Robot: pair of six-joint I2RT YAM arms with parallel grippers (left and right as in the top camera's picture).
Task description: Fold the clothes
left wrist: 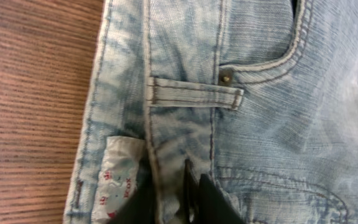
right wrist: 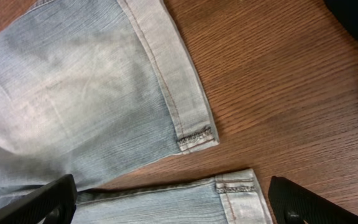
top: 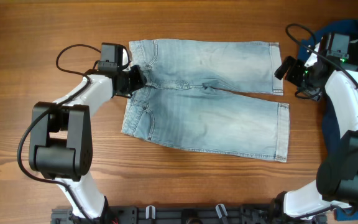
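Note:
The light blue jeans (top: 216, 106) lie flat on the wooden table, waistband to the left and both hemmed cuffs to the right. My left gripper (top: 139, 78) is at the waistband's middle. In the left wrist view its two black fingers (left wrist: 213, 202) press a ridge of waistband denim (left wrist: 166, 186) between them, beside a white label (left wrist: 118, 177). My right gripper (top: 286, 67) hovers open at the upper leg's cuff. In the right wrist view its fingertips (right wrist: 42, 202) stand wide apart over the lower leg's cuff (right wrist: 235, 190), with the upper cuff (right wrist: 179, 81) ahead; nothing is held.
A dark blue garment (top: 347, 28) is bunched at the table's back right corner, behind the right arm. Dark blue fabric (top: 332, 121) lies along the right edge. Bare wood (right wrist: 291, 93) surrounds the cuffs.

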